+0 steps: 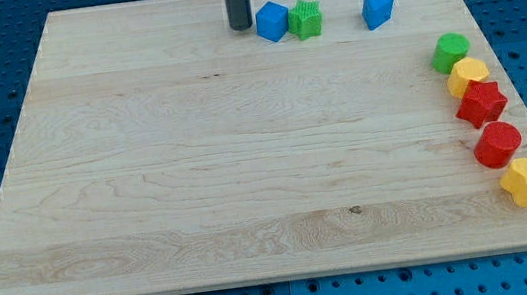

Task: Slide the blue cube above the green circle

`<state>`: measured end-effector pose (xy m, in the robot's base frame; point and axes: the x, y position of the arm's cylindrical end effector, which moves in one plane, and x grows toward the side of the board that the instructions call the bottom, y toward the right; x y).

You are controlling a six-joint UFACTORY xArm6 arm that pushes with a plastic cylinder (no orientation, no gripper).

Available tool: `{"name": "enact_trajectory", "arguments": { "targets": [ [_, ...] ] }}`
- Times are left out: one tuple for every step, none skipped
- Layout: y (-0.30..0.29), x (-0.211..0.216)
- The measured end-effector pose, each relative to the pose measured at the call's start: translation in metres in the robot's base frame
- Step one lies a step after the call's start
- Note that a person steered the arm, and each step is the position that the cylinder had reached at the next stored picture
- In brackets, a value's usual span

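Eight blocks lie on the wooden board (pixel 197 176): two blue, two green, two red and two yellow. Along the upper edge of the frame sit the blue cube (pixel 272 20), a ribbed green block (pixel 305 19) touching its right side, and, apart to the right, a blue wedge-like block (pixel 377 9). Down the right edge runs a curved line of five: the green circle (pixel 450 51) at the top, then a yellow block (pixel 468 74), a red star (pixel 481 104), a red round block (pixel 497 144) and a yellow heart-like block (pixel 525 181) lowest, each touching or just beside the next. The dark rod comes straight down from the top of the frame, upright, and my tip (pixel 241 26) rests on the board just left of the blue cube, with a thin gap between them. The arm has no claw, so there is nothing to spread or pinch. The blue cube is in the upper middle of the frame, well apart from the green circle at the upper right.
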<state>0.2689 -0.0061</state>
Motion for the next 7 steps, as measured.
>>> {"name": "enact_trajectory", "arguments": {
  "targets": [
    [0.021, 0.000],
    [0.029, 0.005],
    [0.030, 0.026],
    [0.048, 0.037],
    [0.074, 0.042],
    [0.095, 0.048],
    [0.112, 0.053]
  ]
}}
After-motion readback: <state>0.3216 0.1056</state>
